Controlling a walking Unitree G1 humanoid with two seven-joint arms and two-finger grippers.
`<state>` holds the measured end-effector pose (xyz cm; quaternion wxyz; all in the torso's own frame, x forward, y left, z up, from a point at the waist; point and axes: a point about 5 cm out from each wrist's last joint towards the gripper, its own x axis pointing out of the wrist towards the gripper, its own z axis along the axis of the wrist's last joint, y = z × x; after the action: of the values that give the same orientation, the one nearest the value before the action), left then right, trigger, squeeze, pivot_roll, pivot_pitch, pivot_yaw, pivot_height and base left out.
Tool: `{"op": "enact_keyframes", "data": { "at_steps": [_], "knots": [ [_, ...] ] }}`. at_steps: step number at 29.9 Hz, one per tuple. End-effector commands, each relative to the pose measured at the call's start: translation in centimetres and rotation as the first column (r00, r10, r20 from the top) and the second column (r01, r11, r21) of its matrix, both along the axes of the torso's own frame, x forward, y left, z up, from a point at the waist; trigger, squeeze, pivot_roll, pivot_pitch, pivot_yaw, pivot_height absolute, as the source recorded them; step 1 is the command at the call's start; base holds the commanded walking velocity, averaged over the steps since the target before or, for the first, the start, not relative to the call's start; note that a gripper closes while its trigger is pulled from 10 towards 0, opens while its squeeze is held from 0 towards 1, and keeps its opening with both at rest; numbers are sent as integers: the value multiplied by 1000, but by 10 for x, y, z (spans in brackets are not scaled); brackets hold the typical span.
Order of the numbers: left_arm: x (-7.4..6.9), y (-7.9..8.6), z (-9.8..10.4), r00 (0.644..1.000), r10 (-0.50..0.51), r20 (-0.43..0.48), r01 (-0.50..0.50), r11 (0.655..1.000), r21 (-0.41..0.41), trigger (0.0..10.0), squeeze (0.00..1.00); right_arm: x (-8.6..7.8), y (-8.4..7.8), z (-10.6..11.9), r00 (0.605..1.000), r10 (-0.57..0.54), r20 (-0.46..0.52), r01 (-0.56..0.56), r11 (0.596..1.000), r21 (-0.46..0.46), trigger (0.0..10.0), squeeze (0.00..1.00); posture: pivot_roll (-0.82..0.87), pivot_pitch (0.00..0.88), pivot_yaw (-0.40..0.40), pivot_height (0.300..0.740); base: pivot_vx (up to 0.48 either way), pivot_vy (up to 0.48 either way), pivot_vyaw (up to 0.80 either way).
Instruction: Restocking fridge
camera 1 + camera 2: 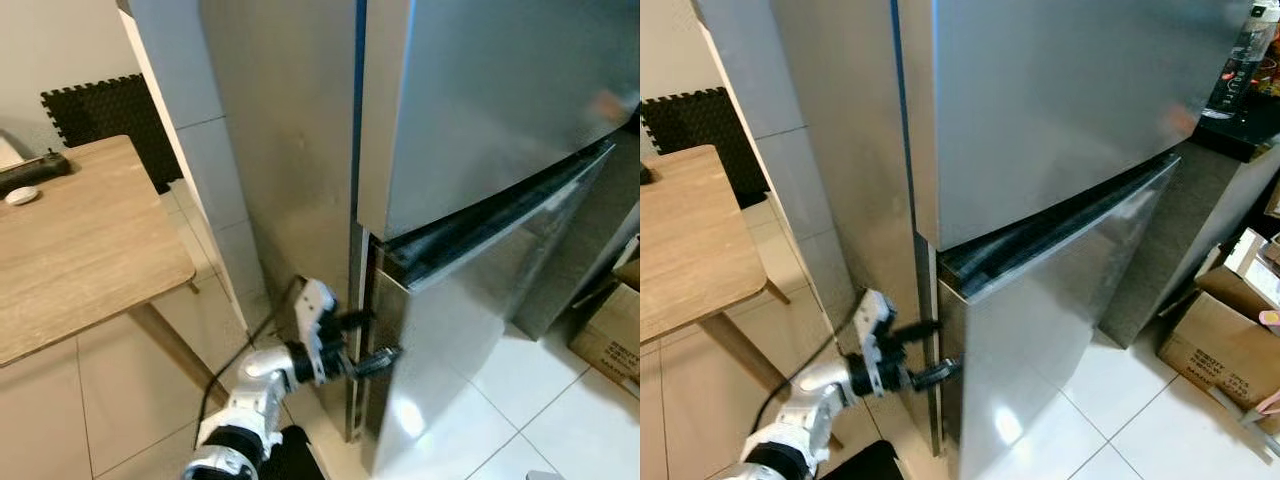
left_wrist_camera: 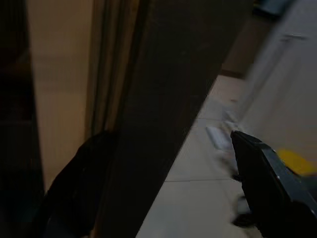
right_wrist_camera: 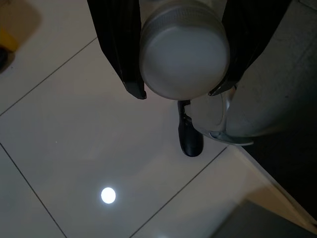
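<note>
My left gripper (image 1: 365,341) is at the hinge-free edge of the fridge's lower door (image 1: 470,330), which stands slightly ajar below the shut upper door (image 1: 480,100). My fingers are apart and straddle that edge: one black finger (image 2: 270,183) lies outside the door's front face, the other (image 2: 74,188) sits in the dark gap behind it. The edge runs upright, so its long axis crosses my fingers squarely, and the door lies to the right of my wrist. The left arm is stretched low and forward from beside the wooden tabletop (image 1: 80,240), wrist roughly level. I judge the coming move to be a pull that swings the door wider.

My right gripper (image 3: 181,69) hangs pointing at the tiled floor (image 3: 74,148), fingers clamped on a white round-capped container (image 3: 184,52), presumably the item to be stocked.
</note>
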<state>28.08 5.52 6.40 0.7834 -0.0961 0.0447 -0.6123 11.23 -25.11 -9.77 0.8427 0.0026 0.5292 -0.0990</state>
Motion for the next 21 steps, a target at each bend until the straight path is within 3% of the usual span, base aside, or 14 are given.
{"op": "enact_keyframes", "data": {
  "at_steps": [1,9,15,16,17,18,19,21],
  "knots": [
    [-4,-11,2,999,-40,0,40,999,-7,10000,0,-2,-1,0,1000,-16,0,16,1000,-2,10000,0,-53,0,17,740,0,0,0],
    [-10,-14,7,992,-126,-27,124,991,-53,10000,0,-2,-1,0,1000,-16,-2,16,1000,-4,10000,0,-54,0,18,740,0,0,0],
    [-19,1,-14,983,-154,-105,158,987,37,10000,0,-6,1,-2,1000,-2,-23,2,1000,-9,10000,0,-53,0,20,740,0,0,0],
    [-20,11,-24,983,-120,-138,133,987,91,10000,0,-7,1,-2,1000,1,-29,-2,1000,-11,10000,0,-54,0,21,740,0,0,0],
    [-20,11,-24,983,-120,-138,133,987,91,10000,0,-7,1,-2,1000,1,-29,-2,1000,-11,10000,0,-54,0,21,740,0,0,0],
    [-21,25,-35,981,-70,-180,98,984,147,10000,0,-8,1,-3,999,9,-39,-9,1000,-15,10000,0,-51,0,21,740,0,0,0],
    [-21,25,-35,981,-70,-180,98,984,147,10000,0,-8,1,-3,999,9,-39,-9,1000,-15,10000,0,-51,0,21,740,0,0,0],
    [-29,54,-56,966,15,-258,56,963,265,10000,0,-11,1,-4,998,23,-62,-24,999,-24,10000,0,-53,0,21,740,0,0,0]
  ]
}}
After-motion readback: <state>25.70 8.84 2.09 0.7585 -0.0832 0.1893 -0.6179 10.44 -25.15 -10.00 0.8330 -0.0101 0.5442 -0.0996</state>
